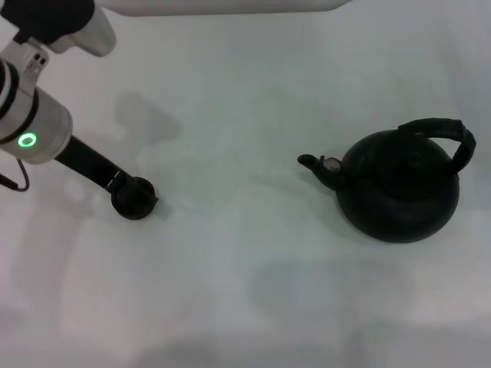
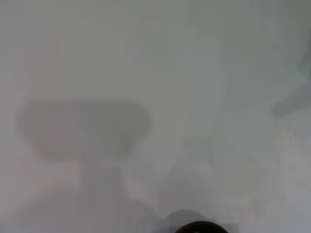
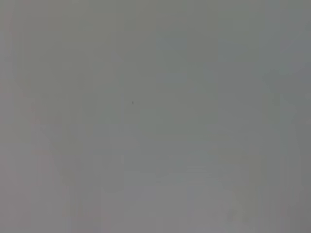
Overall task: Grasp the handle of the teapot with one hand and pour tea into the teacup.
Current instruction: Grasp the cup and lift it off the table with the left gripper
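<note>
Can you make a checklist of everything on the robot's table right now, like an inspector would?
Surface: plain white table, bare between the items.
Teapot: black, upright on the robot's right, spout pointing toward the teacup.
Handle: arched over the top, nobody holding it.
Teacup: small, dark, on the robot's left, far from the teapot.
Clutter: nothing seen.
Left gripper: right at the teacup.
Right gripper: not in view.
Cables: thin black wire by the left arm.
Surroundings: nothing seen.
</note>
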`<act>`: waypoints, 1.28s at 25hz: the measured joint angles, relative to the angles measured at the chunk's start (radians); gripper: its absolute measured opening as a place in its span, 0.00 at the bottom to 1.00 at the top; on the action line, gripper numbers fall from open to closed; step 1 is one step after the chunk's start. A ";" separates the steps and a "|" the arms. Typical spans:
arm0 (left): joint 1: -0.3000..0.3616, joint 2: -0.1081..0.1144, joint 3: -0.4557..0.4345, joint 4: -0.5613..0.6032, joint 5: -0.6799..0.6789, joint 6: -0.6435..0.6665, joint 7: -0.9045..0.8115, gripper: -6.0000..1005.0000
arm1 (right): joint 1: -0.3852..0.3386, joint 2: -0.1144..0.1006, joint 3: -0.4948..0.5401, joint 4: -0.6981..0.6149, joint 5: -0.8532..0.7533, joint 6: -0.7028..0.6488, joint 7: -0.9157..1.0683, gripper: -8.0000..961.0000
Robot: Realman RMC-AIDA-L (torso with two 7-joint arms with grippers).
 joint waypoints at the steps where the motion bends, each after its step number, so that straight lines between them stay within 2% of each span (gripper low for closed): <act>1: -0.001 0.000 0.002 -0.011 0.001 0.004 -0.001 0.86 | 0.000 0.000 0.000 0.000 -0.001 0.000 0.000 0.87; 24: -0.013 0.000 0.009 -0.118 0.025 0.072 0.002 0.86 | 0.002 0.000 0.000 0.002 -0.002 0.000 0.000 0.87; 32: -0.044 0.000 0.010 -0.176 0.025 0.091 0.013 0.86 | 0.005 0.000 0.000 0.005 -0.002 -0.001 0.000 0.87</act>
